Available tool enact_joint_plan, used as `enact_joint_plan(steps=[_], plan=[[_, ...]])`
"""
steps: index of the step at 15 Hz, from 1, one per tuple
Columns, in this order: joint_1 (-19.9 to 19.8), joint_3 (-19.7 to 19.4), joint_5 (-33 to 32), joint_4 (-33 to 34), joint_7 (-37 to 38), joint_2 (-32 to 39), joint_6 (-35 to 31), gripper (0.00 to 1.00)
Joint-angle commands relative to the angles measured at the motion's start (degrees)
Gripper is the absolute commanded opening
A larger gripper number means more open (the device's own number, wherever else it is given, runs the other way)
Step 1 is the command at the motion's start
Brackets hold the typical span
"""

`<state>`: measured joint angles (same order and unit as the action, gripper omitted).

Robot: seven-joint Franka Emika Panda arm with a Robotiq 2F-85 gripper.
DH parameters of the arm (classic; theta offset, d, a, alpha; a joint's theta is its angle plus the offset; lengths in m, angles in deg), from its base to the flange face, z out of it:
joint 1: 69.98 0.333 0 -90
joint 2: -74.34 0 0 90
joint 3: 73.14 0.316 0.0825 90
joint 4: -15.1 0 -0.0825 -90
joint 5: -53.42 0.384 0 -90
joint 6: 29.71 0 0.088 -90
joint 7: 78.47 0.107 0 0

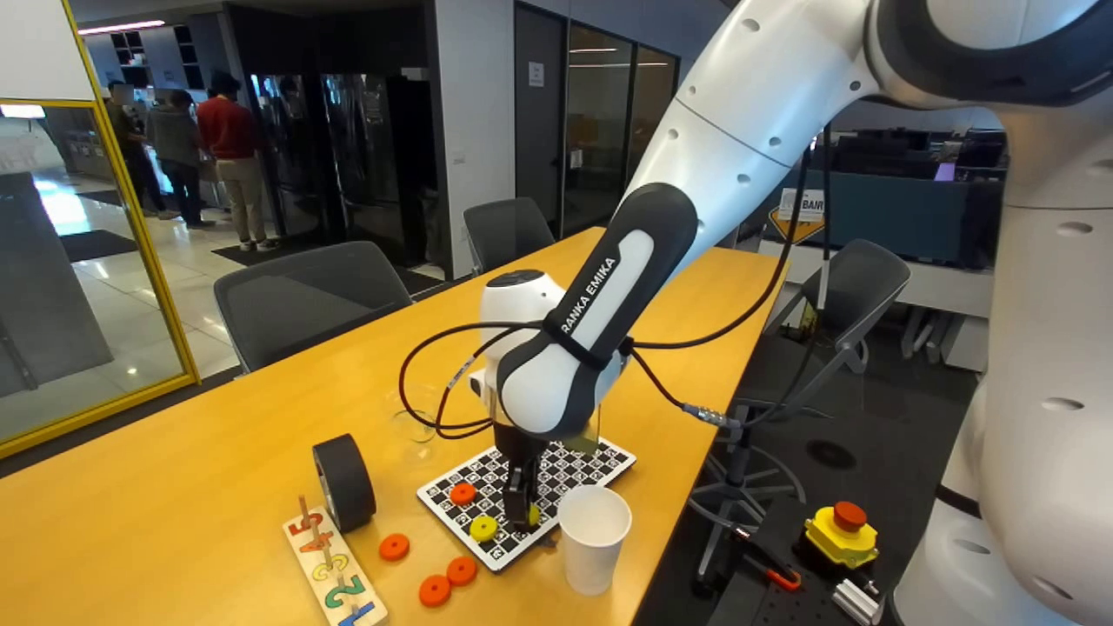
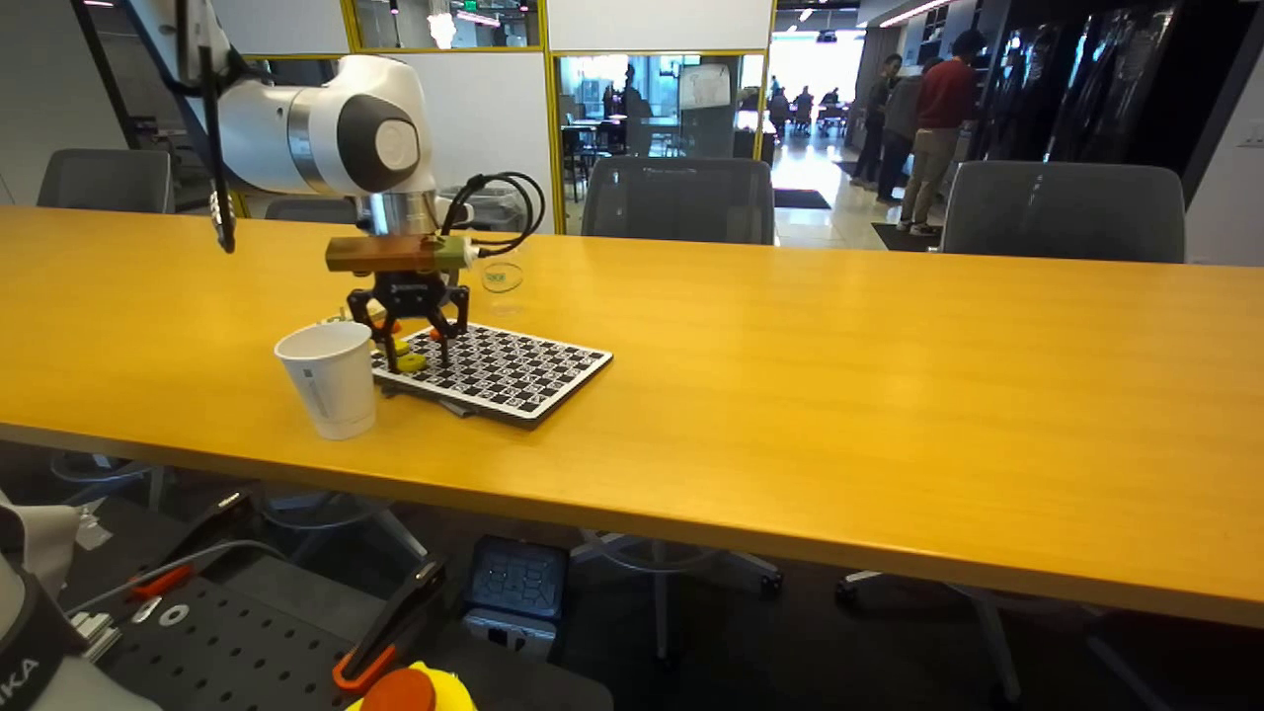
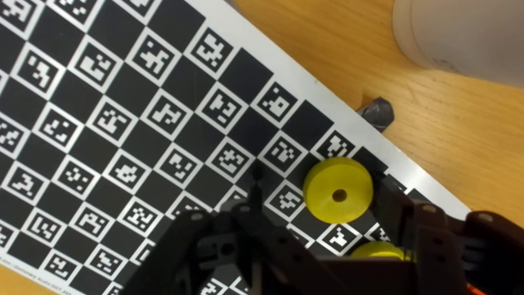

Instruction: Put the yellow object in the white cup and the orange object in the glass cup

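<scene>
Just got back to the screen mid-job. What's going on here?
The robot's gripper is down over the checkered board, its jaws apart astride a yellow disc; a gap shows on one side, so it isn't gripped yet. A second yellow disc lies beside it. The white cup and the glass cup both stand on the table, off the board. One orange disc is on the board.
</scene>
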<state>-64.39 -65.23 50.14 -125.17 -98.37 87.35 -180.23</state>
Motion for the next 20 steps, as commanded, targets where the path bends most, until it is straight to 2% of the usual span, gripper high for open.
enact_joint_plan(steps=[1,4,8,11,15,20], plan=[[-1.0,1.0,0.8,0.9,-1.4,0.7,-1.0,0.34],[-1.1,1.0,0.9,1.0,-1.3,0.6,-1.0,0.18],[-1.4,1.6,3.1,0.0,-1.4,-1.4,0.8,0.20],[-1.2,2.6,6.7,-3.0,-0.4,-7.8,3.9,0.20],[0.6,2.7,10.1,-6.0,2.2,-18.5,12.1,0.19],[3.7,1.5,10.6,-9.0,4.8,-30.7,20.4,0.19]])
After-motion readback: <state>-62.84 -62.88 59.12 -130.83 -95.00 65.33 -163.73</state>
